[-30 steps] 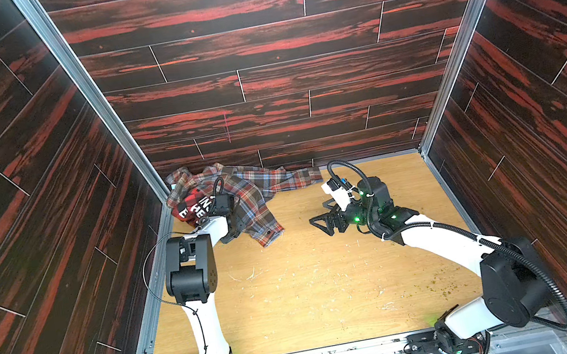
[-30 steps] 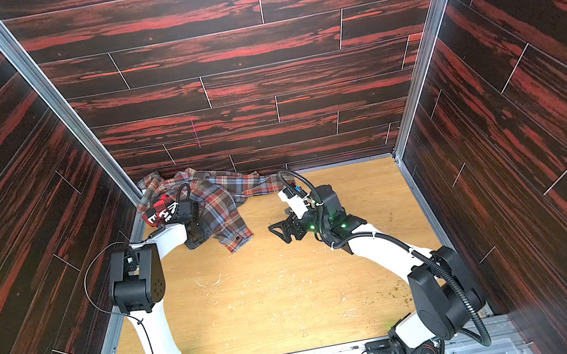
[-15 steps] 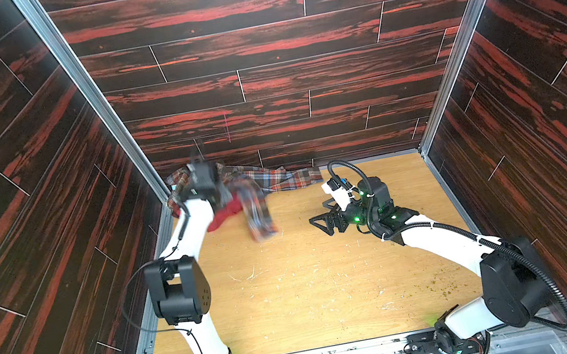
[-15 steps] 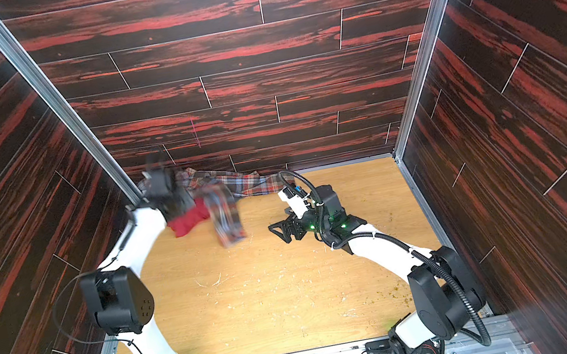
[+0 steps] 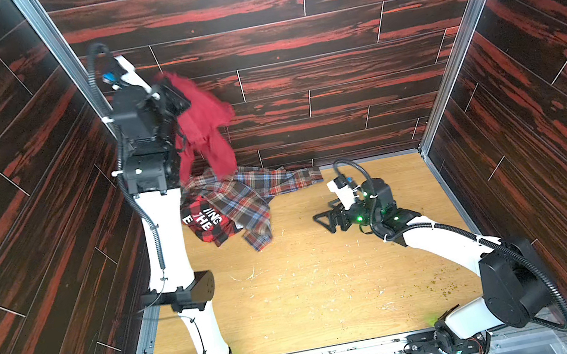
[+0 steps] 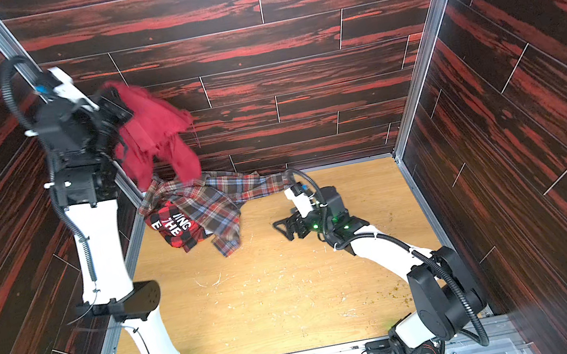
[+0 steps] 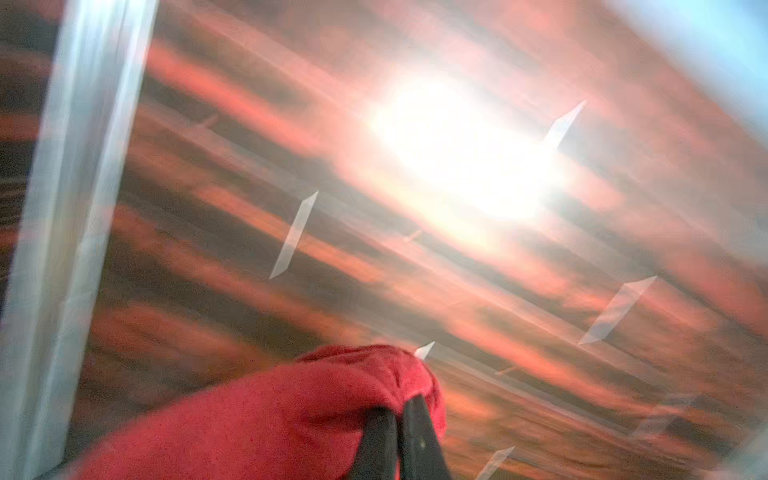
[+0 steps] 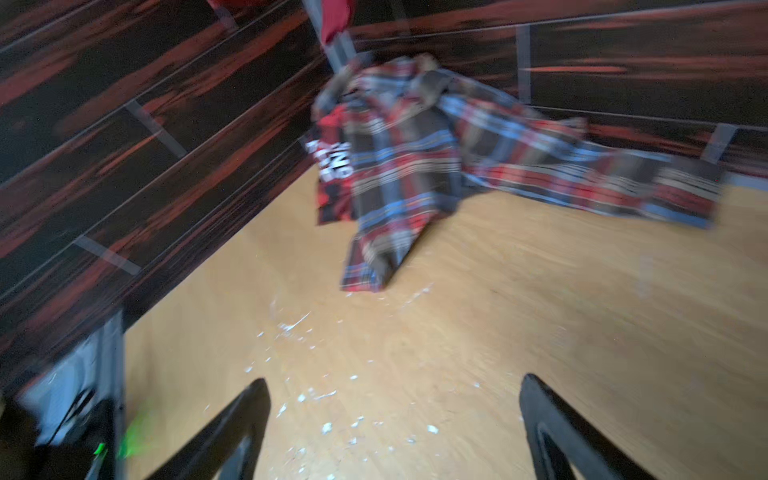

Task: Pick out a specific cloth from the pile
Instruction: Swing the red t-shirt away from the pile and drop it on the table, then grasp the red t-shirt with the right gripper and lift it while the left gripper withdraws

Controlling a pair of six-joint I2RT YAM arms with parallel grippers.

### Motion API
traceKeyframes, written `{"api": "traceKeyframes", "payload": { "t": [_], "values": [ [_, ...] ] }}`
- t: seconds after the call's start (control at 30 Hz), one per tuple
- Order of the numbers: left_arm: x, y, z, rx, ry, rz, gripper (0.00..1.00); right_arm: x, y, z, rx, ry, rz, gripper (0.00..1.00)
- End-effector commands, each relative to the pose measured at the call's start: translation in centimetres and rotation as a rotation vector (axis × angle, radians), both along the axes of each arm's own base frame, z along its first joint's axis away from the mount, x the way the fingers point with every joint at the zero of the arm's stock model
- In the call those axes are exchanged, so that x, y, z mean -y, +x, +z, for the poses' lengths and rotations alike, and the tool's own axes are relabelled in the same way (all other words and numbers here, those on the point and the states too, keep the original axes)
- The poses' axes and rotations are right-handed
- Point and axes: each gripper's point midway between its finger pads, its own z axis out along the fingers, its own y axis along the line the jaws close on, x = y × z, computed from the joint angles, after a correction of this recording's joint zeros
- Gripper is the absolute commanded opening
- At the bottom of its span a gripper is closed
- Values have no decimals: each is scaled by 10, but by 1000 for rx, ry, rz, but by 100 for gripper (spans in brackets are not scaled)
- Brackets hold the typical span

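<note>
The left gripper pinches the thin, plain dark-red cloth high above the plaid clothes pile. The right gripper is spread wide, holding nothing.

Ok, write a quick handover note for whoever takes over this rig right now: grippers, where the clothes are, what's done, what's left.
Left gripper: shut on the dark-red cloth, held high near the back left corner.
Right gripper: open, empty, low over the table.
Pile: plaid shirt and checked garment with white letters, on the table at the back left.
Done: cloth gripped and up off the table; its lower end hangs close over the plaid shirt, contact unclear.
Left: probably carry it clear of the pile and set it down apart.
</note>
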Motion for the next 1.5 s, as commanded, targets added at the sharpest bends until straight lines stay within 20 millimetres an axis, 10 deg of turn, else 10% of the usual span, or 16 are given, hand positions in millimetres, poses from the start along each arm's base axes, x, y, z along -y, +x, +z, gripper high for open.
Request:
{"api": "traceKeyframes", "payload": {
  "t": [0.0,0.33,0.67,0.8,0.97,1.27,1.47],
  "values": [
    [50,9,10,97,-78,-283,0,44,17,2,-62,63,-199,95],
    [246,35,-135,-248,66,-709,0,147,15,7,-66,-1,-475,95],
    [349,23,-303,-607,202,-860,6,198,-25,6,-52,-101,-672,98],
    [351,5,-340,-700,300,-898,64,199,-22,-6,-107,-109,-682,97],
    [320,-23,-358,-754,387,-831,86,199,12,-40,-295,-68,-659,97],
    [260,-115,-386,-832,420,-819,91,263,90,-107,-545,-73,-836,93],
    [242,-135,-390,-826,373,-781,95,290,130,-146,-652,-164,-877,91]
  ]
}}
